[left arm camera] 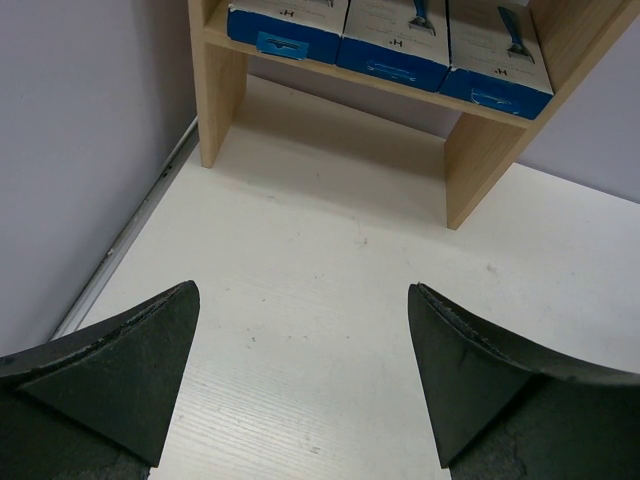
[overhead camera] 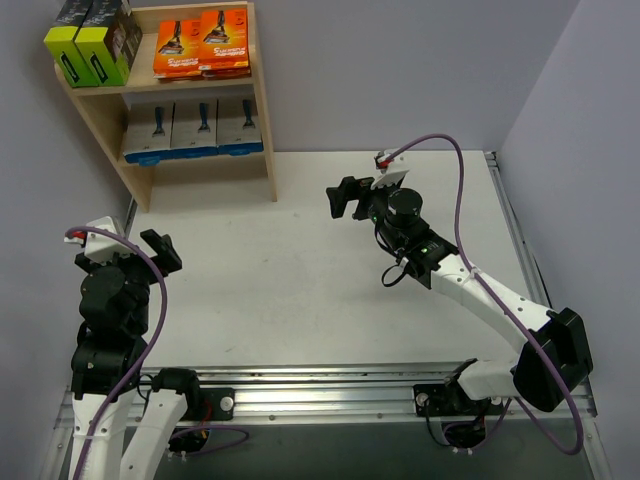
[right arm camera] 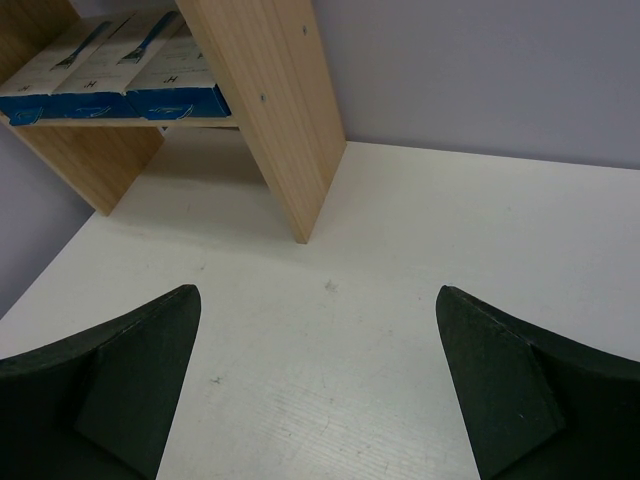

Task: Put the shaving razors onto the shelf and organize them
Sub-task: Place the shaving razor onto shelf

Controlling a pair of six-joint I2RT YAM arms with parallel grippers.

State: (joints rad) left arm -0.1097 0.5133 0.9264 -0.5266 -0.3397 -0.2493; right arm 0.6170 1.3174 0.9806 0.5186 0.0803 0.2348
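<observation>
1. the left pincer (overhead camera: 160, 250) hangs over the near left of the table (overhead camera: 290, 290), jaws spread, holding nothing.
2. the right pincer (overhead camera: 348, 197), further back near mid table, is spread and empty too.
3. far left, the shelf (overhead camera: 262, 110) holds grey razor cards (overhead camera: 193, 128) on the lower tier, with orange packs (overhead camera: 201, 42) and green-sided boxes (overhead camera: 92, 40) above.

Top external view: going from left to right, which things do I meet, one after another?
In order: black boxes with lime-green sides → orange packs → right pincer. The shelf, the grey cards and the left pincer overlap these, so I leave them out.
</observation>
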